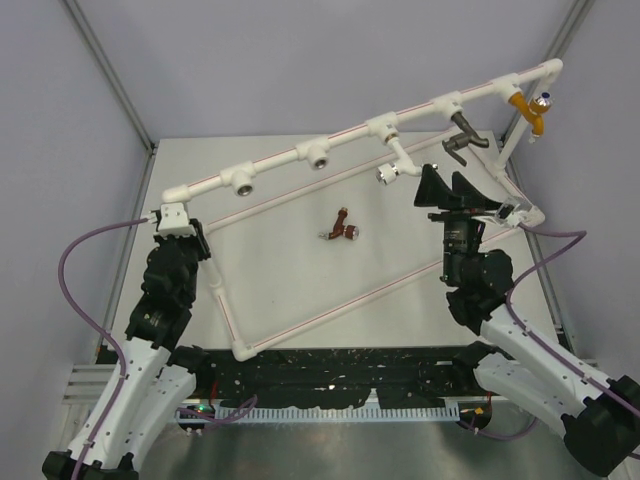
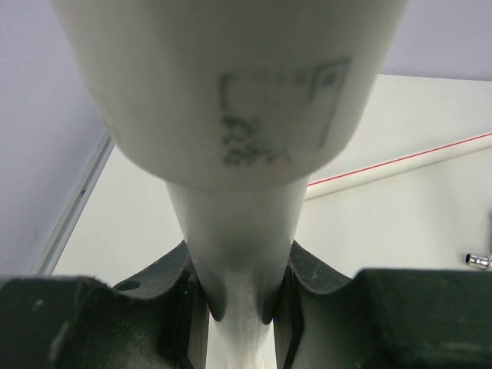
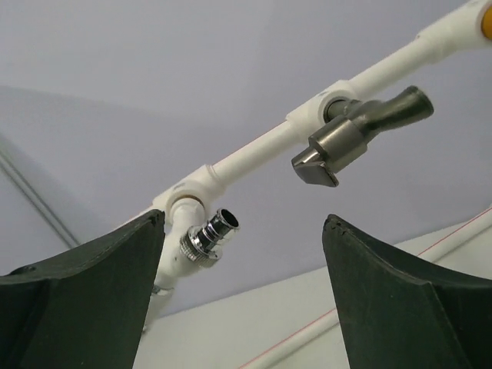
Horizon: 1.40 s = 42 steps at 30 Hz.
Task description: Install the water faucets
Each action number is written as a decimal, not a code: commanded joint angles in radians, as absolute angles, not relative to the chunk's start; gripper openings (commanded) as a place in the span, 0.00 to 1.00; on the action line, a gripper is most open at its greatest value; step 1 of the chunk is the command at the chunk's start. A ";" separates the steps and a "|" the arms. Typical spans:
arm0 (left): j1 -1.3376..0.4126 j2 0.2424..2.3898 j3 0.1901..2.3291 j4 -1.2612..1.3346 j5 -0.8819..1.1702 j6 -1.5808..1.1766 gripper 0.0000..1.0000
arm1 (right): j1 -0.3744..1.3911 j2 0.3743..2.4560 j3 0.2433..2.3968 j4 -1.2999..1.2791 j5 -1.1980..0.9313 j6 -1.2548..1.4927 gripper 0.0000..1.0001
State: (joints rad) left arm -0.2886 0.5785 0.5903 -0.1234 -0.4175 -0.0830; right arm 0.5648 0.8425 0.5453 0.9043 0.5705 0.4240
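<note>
A reddish-brown faucet (image 1: 341, 230) lies loose on the table inside the white pipe frame (image 1: 300, 315). A white faucet with a silver spout (image 1: 394, 166) hangs from a tee on the top pipe; it also shows in the right wrist view (image 3: 206, 238). My left gripper (image 1: 176, 220) is shut on the white pipe (image 2: 238, 231) just below its left corner elbow. My right gripper (image 1: 455, 190) is open and empty, just below and to the right of the white faucet. Its fingers (image 3: 84, 300) frame the silver spout.
A dark grey faucet (image 1: 465, 135) (image 3: 357, 134) and a yellow one with a blue-and-silver knob (image 1: 530, 110) sit in tees further right. Two open tee sockets (image 1: 240, 180) (image 1: 318, 155) face forward on the top pipe. Grey walls close in the table.
</note>
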 commanded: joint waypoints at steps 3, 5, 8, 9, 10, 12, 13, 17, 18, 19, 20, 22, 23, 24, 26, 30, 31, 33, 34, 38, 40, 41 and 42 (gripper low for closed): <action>-0.302 0.591 0.618 -0.176 -0.408 -0.035 0.00 | 0.563 0.675 0.509 0.858 0.263 -0.578 0.93; -0.304 0.589 0.621 -0.176 -0.408 -0.034 0.00 | 0.563 0.626 0.532 0.726 0.116 -0.795 0.94; -0.310 0.592 0.620 -0.178 -0.411 -0.031 0.00 | 0.563 0.569 0.595 0.508 -0.035 -1.077 0.95; -0.313 0.591 0.621 -0.179 -0.411 -0.029 0.00 | 0.563 0.566 0.636 0.376 -0.091 -1.116 0.97; -0.316 0.592 0.620 -0.179 -0.413 -0.029 0.00 | 0.563 0.568 0.656 0.321 -0.124 -1.199 0.97; -0.322 0.597 0.621 -0.179 -0.413 -0.028 0.00 | 0.563 0.581 0.695 0.195 -0.181 -1.277 0.97; -0.325 0.601 0.623 -0.178 -0.416 -0.026 0.00 | 0.566 0.589 0.706 0.184 -0.205 -1.290 0.97; -0.325 0.604 0.624 -0.183 -0.423 -0.020 0.00 | 0.590 0.649 0.729 0.192 -0.164 -1.385 0.96; -0.325 0.603 0.623 -0.181 -0.425 -0.020 0.00 | 0.600 0.675 0.736 0.192 -0.149 -1.437 0.96; -0.325 0.600 0.623 -0.179 -0.426 -0.020 0.00 | 0.604 0.698 0.750 0.184 -0.120 -1.462 0.96; -0.325 0.598 0.620 -0.178 -0.425 -0.018 0.00 | 0.610 0.712 0.759 0.166 -0.104 -1.509 0.96; -0.325 0.601 0.621 -0.178 -0.426 -0.017 0.00 | 0.614 0.742 0.776 0.167 -0.075 -1.557 0.96; -0.325 0.600 0.623 -0.178 -0.426 -0.018 0.00 | 0.614 0.761 0.782 0.172 -0.061 -1.575 0.96; -0.325 0.601 0.621 -0.178 -0.425 -0.017 0.00 | 0.618 0.770 0.785 0.185 -0.046 -1.598 0.96; -0.327 0.603 0.621 -0.178 -0.426 -0.017 0.00 | 0.620 0.798 0.792 0.224 -0.023 -1.633 0.96; -0.325 0.601 0.623 -0.178 -0.422 -0.017 0.00 | 0.623 0.874 0.808 0.287 0.058 -1.695 0.97; -0.327 0.598 0.623 -0.178 -0.423 -0.017 0.00 | 0.621 0.902 0.819 0.293 0.061 -1.698 0.97; -0.327 0.598 0.620 -0.176 -0.425 -0.015 0.00 | 0.621 0.940 0.827 0.325 0.067 -1.701 0.96; -0.327 0.595 0.621 -0.176 -0.425 -0.015 0.00 | 0.621 0.954 0.830 0.348 0.071 -1.700 0.93; -0.327 0.594 0.620 -0.175 -0.425 -0.015 0.00 | 0.620 1.015 0.841 0.391 0.069 -1.640 0.74; -0.327 0.591 0.618 -0.175 -0.425 -0.014 0.00 | 0.620 1.022 0.841 0.405 0.049 -1.580 0.62; -0.327 0.592 0.618 -0.175 -0.426 -0.014 0.00 | 0.621 1.020 0.838 0.417 0.038 -1.509 0.54; -0.327 0.592 0.617 -0.173 -0.426 -0.014 0.00 | 0.620 1.019 0.833 0.454 0.016 -1.462 0.52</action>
State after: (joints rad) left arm -0.3145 0.5842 0.5907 -0.1196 -0.4465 -0.0822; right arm 0.6163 1.0206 0.8032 0.3492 0.0483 -1.6146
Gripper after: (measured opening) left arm 0.343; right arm 0.585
